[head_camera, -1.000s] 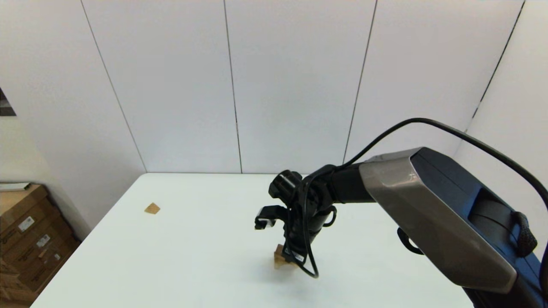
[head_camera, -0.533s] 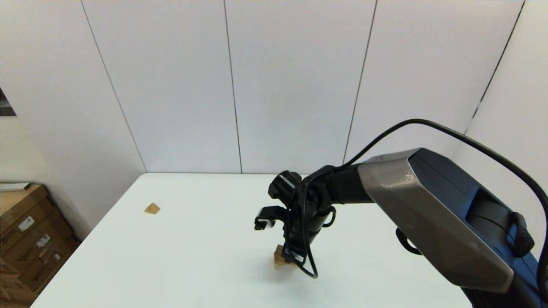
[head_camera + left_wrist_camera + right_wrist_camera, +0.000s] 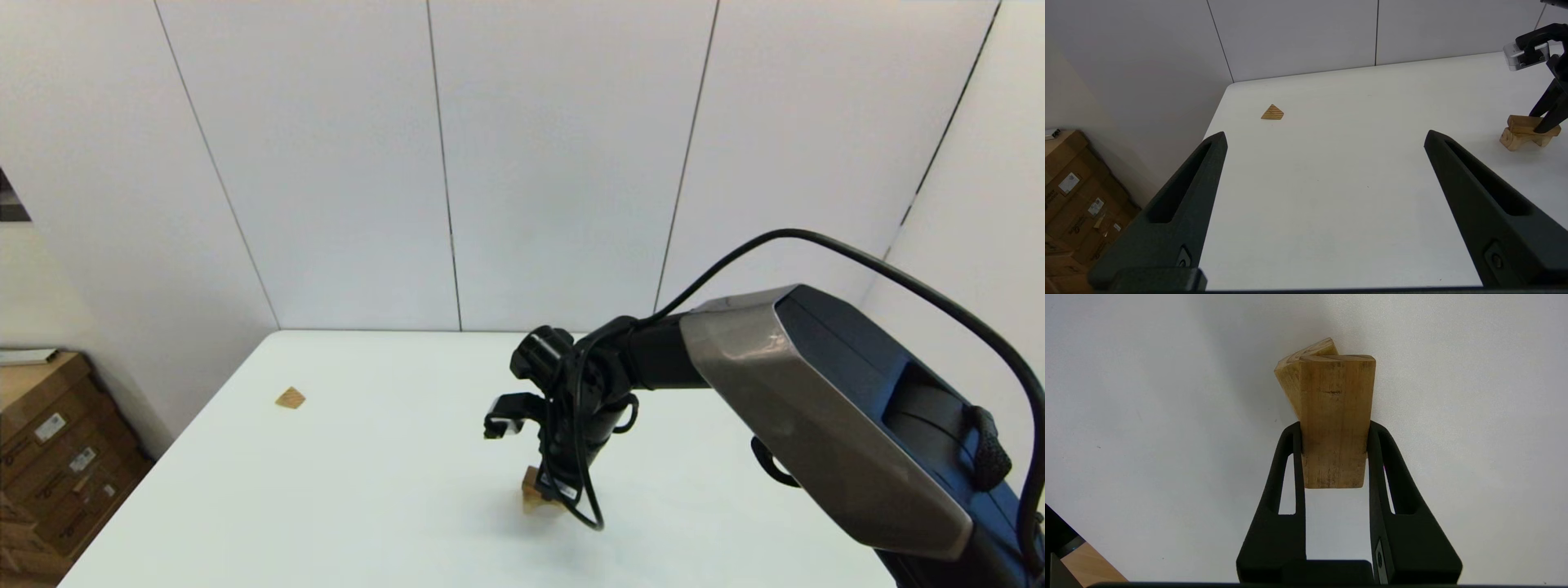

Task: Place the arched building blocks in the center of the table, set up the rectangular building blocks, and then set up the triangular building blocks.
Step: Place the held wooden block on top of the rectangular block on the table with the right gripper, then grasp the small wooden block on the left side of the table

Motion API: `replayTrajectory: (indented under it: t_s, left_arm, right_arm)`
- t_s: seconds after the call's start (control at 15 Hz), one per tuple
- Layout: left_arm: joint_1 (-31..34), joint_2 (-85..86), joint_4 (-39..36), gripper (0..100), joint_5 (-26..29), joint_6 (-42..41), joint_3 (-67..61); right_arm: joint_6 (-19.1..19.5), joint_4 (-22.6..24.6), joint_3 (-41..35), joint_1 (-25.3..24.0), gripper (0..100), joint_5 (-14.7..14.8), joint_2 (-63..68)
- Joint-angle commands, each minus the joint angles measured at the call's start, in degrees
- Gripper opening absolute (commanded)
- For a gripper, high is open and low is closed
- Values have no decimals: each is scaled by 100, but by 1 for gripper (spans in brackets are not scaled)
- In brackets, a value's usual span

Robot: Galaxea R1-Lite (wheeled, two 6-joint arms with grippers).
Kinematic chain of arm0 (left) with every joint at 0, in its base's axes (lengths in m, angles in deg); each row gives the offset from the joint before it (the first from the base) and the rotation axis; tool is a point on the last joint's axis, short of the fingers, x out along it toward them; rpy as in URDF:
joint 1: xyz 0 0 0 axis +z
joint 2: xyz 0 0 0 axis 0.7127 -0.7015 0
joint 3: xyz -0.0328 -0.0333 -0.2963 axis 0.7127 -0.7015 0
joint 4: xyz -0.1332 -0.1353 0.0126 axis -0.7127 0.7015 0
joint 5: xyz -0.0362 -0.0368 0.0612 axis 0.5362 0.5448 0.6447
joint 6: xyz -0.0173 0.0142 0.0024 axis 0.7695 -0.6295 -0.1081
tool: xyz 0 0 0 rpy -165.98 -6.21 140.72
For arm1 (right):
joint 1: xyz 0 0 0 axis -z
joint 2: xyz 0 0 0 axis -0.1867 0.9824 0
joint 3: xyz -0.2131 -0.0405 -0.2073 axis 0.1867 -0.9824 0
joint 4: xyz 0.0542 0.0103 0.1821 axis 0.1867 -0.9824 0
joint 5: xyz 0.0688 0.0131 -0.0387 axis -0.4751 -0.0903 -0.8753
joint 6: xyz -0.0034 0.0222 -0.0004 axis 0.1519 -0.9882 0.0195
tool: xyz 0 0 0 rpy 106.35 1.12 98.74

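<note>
**Rectangular bar gripped on a skewed arch: risks on release**

The right gripper (image 3: pixel 1334 435) is clamped on the rectangular block (image 3: pixel 1336 416), its 2 fingers pressed against the bar's long sides. The bar lies on top of the arched block (image 3: pixel 1519 140), which stands on its 2 legs near the middle of the table (image 3: pixel 367 490). In the right wrist view the arch (image 3: pixel 1294 369) is seen turned at an angle beneath the bar, so the 2 pieces are not squared to each other.

A topple is judged possible if the bar is released while it overhangs one side. The arch could also be dragged or twisted if the fingers are drawn away sideways rather than lifted straight off. Any downward push off-centre could tip the arch onto its side.

The triangular block (image 3: pixel 1272 112) lies flat near the table's far left corner, well apart from the stack. The left gripper (image 3: pixel 1327 171) is held spread wide and empty above the table's left part.
</note>
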Motion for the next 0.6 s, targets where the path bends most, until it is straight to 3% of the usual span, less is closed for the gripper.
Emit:
replayTrajectory:
  t_s: [0.07, 0.6]
  left_arm:
    - [2, -7, -4, 100, 1, -7, -1]
    - [2, -7, 5, 100, 1, -7, -1]
  right_arm:
    - [32, -26, 7, -13, 100, -11, 20]
    - [-109, -34, 42, -5, 100, -28, -173]
